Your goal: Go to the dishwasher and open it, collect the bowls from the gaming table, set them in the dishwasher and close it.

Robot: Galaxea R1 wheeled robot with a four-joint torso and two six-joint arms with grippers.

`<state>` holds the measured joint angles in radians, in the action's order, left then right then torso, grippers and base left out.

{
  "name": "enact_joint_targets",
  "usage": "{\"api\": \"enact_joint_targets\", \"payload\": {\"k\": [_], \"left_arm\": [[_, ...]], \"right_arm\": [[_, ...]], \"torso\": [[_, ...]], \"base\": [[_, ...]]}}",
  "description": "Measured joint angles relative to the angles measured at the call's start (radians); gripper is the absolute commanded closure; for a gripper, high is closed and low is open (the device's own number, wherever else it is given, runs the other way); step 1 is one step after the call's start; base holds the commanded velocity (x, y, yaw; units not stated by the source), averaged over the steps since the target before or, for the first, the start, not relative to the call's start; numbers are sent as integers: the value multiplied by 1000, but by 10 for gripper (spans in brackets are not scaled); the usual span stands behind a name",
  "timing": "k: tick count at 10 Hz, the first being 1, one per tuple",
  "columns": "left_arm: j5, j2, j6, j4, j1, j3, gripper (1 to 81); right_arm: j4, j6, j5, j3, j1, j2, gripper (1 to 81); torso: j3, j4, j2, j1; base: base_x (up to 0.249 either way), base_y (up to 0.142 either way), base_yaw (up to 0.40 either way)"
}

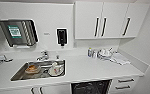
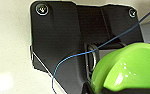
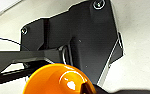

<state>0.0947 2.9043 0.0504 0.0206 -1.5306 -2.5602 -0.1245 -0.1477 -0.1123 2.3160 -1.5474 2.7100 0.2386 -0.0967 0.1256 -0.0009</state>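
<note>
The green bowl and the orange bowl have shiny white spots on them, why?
Glare: in the left wrist view the green bowl mirrors a light as small white specks; in the right wrist view the orange bowl carries a brighter white patch. The head view is soft, and its straight cabinet edges bend.

I see a stainless-steel sink (image 1: 21,73) holding dishes beneath a chrome tap (image 1: 43,56), a black wall dispenser (image 1: 62,36), and white upper cabinets (image 1: 111,20).

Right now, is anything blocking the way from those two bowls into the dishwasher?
Nothing visible does. The dishwasher under the counter shows a dark open front straight ahead. The green bowl sits by the left wrist, the orange bowl by the right.
</note>
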Motion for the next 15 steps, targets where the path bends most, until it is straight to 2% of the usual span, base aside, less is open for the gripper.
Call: {"api": "enact_joint_targets", "payload": {"k": [5, 8, 11, 14, 15], "left_arm": [[30, -180, 1, 0, 40, 275, 811], [34, -310, 1, 0, 64, 467, 811], [40, -467, 7, 0, 107, 662, 811], [36, -607, 34, -2, 152, 788, 811], [31, -639, 54, -2, 181, 829, 811]], "right_arm": [[0, -2, -9, -244, 55, -153, 811], [1, -2, -17, -265, 76, -182, 811], [0, -2, -18, -269, 79, -177, 811], [0, -2, -19, -269, 80, -176, 811], [0, -2, -19, -269, 80, -176, 811]], "torso": [[169, 0, -1, 1], [259, 0, -2, 2], [271, 0, -2, 3], [272, 0, -3, 3], [272, 0, -3, 3]], "base": [[0, 0, 0], [0, 0, 0], [0, 0, 0], [0, 0, 0], [0, 0, 0]]}}
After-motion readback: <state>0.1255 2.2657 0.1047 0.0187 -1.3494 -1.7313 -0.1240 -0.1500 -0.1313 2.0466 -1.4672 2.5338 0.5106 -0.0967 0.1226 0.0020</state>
